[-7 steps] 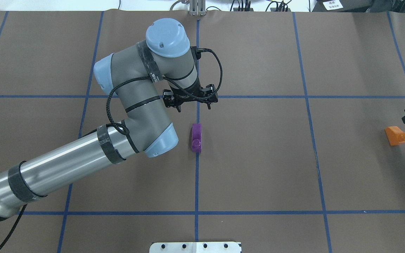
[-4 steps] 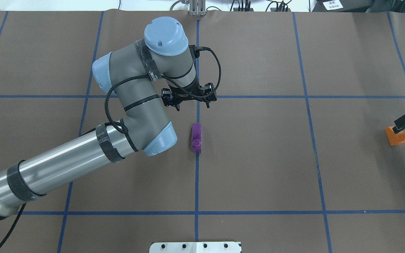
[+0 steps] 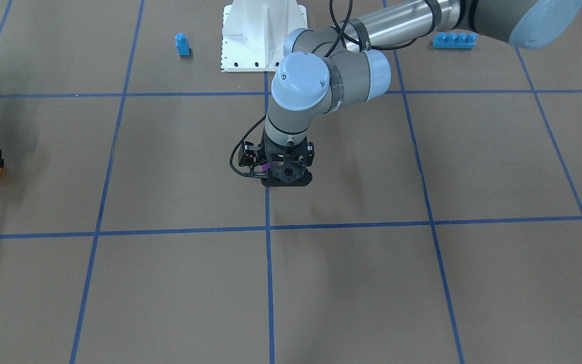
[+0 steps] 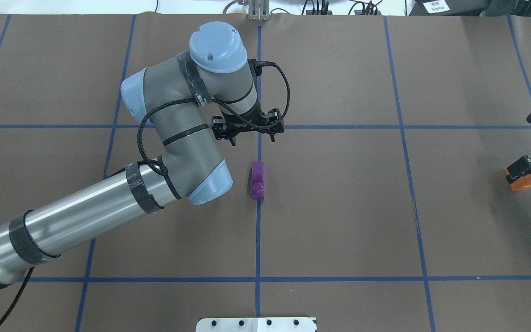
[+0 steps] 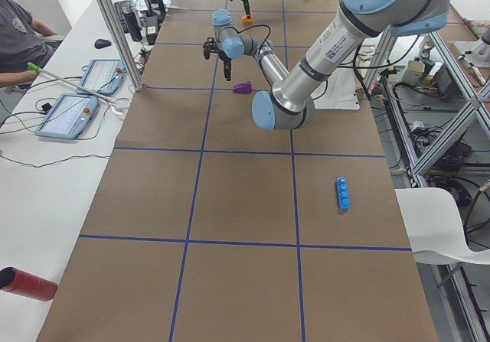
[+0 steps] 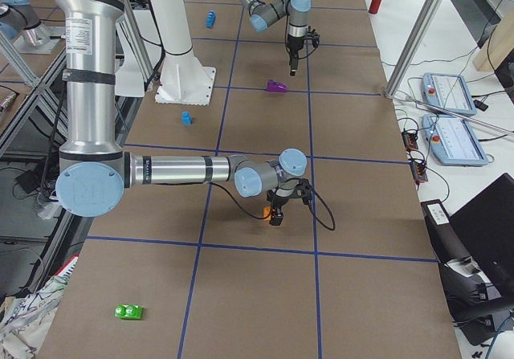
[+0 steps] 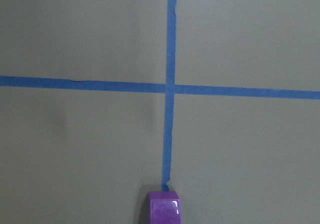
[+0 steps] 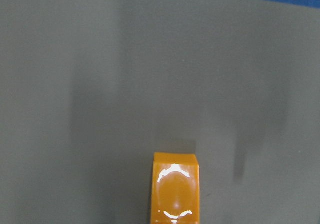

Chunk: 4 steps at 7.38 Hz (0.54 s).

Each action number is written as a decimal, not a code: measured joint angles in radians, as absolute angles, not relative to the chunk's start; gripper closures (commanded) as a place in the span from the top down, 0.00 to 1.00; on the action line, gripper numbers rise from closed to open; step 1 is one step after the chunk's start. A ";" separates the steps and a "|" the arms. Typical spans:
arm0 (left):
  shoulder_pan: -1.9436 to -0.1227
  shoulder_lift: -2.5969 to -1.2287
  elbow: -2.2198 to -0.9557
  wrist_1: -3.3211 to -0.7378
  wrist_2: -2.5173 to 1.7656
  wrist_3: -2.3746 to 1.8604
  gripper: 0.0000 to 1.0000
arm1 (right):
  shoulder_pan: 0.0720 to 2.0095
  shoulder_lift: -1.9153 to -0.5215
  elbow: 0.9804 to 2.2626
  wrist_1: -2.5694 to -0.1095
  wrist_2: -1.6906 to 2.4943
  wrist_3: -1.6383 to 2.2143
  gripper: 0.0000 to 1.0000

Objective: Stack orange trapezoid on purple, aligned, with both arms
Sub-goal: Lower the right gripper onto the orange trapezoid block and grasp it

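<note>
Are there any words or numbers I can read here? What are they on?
Nothing can be read for sure.
The white label beyond the table's far edge: dark print, too small to read.
Print on the left arm: too blurred to read.
Print on the right arm: too blurred to read.
The orange trapezoid and the purple block: no writing shows.

My left arm [image 4: 85, 221] is a polished silver tube running into matte grey joint housings. Each housing is closed by a round light-blue cap [image 4: 215, 44] with small dark screw dots. Black bands [image 4: 138, 189] wrap tube and housings, pinning a black braided cable [image 4: 139, 138] that leads to my black left gripper [image 4: 252, 140]. My right arm [image 6: 173, 169] has the same silver, grey and blue, and a black right gripper [image 6: 275, 214]. The dark lettering [image 6: 78, 31] on its upright link is too small to read.
</note>
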<state>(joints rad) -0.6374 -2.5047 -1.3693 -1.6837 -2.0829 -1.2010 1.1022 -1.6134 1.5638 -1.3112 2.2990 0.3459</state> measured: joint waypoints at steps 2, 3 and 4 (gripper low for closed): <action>-0.638 -2.504 -1.373 -1.682 -2.083 -1.202 1.00 | 1.098 -1.611 1.557 -1.311 2.298 0.346 0.00; -0.640 -2.503 -1.382 -1.678 -2.083 -1.202 1.00 | 1.097 -1.611 1.555 -1.312 2.298 0.347 0.00; -0.643 -2.502 -1.399 -1.664 -2.084 -1.202 1.00 | 1.097 -1.611 1.553 -1.312 2.298 0.347 0.00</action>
